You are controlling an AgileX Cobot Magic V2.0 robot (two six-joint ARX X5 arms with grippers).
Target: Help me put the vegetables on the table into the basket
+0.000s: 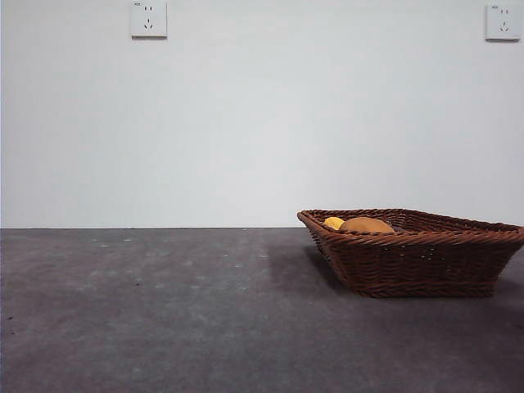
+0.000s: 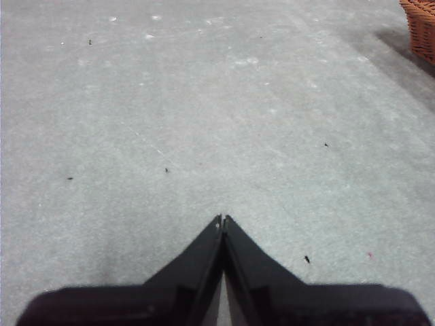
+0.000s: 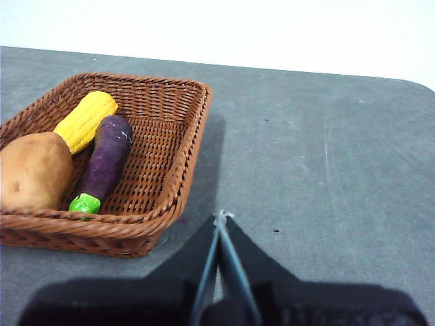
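The brown woven basket [image 1: 426,254] stands on the dark grey table [image 1: 164,311] at the right. Inside it lie the brown potato [image 3: 30,170], the yellow corn cob [image 3: 85,120] and the purple eggplant [image 3: 105,163] with its green cap. From the front only the potato [image 1: 366,225] and a bit of corn [image 1: 333,222] show above the rim. My right gripper [image 3: 220,217] is shut and empty, hovering over the table beside the basket [image 3: 163,183]. My left gripper [image 2: 222,220] is shut and empty over bare table, with a corner of the basket [image 2: 421,27] far off.
A pale wall with two power sockets [image 1: 148,19] rises behind the table's far edge. Faint pale marks and small dark specks dot the table surface [image 2: 204,102]. Neither arm shows in the front view.
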